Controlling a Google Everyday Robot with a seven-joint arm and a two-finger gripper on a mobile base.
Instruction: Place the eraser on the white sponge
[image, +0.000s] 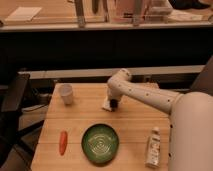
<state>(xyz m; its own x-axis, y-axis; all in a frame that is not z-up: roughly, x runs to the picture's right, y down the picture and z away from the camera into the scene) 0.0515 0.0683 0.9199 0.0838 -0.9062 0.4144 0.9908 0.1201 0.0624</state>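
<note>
A wooden table (130, 125) is seen from in front and a little above. At the far left, near the front edge, lies an orange carrot (63, 142). Behind it, towards the back left corner, stands a round white cup (65, 93). At the middle front sits a green plate (100, 143).

Just behind the plate lies the white sponge (106, 105), a small flat block. The gripper (114, 103) is down at the sponge's right edge with its fingers closed together. There is a small dark shape at its tip (probably the eraser, though it cannot be told apart from the fingers). The white arm (150, 97) reaches in from the right. At the front right is a pale bottle (153, 147).

To place the eraser well, the gripper likely needs to shift a little left so it is over the sponge's middle. It should open only once the eraser rests there, then lift straight up so the soft block is not dragged.
</note>
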